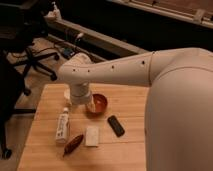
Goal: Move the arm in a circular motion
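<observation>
The thick cream-white arm (150, 70) reaches from the right across the wooden table (130, 150) to a rounded elbow joint (75, 70) over the table's far left part. A short segment drops from the elbow toward the table. The gripper (91, 104) hangs below it, just at the left rim of a red-brown bowl (100, 102). The arm's lower segment hides most of the gripper.
On the table lie a white bottle (62, 125), a dark red-brown oblong item (74, 143), a white packet (92, 135) and a black flat object (116, 125). A black office chair (30, 55) stands on the floor at the far left. A long counter edge (100, 42) runs behind.
</observation>
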### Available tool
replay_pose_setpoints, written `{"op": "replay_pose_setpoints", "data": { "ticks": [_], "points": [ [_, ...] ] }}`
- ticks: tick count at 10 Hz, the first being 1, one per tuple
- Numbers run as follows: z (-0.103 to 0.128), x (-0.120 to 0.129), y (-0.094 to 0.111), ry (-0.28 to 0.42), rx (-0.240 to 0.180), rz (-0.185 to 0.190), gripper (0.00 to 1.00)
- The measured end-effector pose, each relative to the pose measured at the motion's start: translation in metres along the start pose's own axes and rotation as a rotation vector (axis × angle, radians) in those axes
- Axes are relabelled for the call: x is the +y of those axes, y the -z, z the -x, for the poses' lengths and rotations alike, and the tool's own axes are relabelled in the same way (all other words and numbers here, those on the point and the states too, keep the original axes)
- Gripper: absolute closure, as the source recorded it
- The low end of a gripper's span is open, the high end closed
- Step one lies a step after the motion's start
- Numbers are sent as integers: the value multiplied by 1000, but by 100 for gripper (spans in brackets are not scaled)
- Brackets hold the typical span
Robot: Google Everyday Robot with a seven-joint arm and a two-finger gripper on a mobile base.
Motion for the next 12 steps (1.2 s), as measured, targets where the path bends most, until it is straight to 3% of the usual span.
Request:
{"op": "replay_pose_setpoints", "data": {
  "ticks": [4, 8, 10, 11, 12],
  "points": [
    [5, -1, 1, 5, -15, -5, 35],
    [67, 0, 19, 74, -162, -56, 35],
    [103, -16, 25, 53, -229, -76, 35],
    [122, -40, 26, 1, -262, -90, 35],
    [136, -79, 25, -88, -285, -100, 35]
  ]
}}
